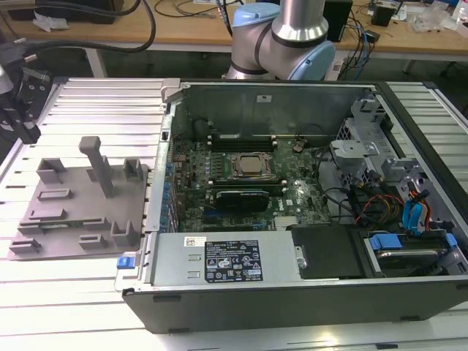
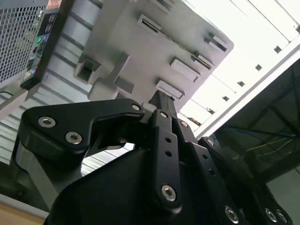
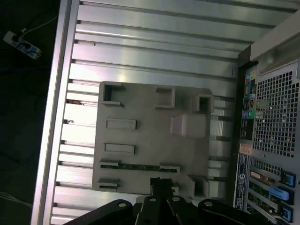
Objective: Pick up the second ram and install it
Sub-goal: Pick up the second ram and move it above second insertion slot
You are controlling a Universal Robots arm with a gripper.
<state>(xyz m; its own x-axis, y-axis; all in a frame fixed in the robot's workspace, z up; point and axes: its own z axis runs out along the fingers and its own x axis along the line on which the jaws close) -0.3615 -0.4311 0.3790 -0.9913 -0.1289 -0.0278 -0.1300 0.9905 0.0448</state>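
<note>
Even overhead light fills the exterior view. The ribbed desk (image 1: 95, 102) gleams pale, nearly white along its near slats, while the open computer case (image 1: 278, 102) holds soft shadow under its far wall. In the second wrist view the desk burns out to blank white behind the shaded black end effector (image 2: 161, 101). In the first wrist view glare streaks the slats, and the floor (image 3: 23, 93) falls almost black.

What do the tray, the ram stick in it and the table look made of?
The tray: matte grey plastic, it seems, uniformly dull. The second ram: likely circuit board, a thin dark-green strip. The table: ribbed metal, likely aluminium, with a bright sheen.
</note>
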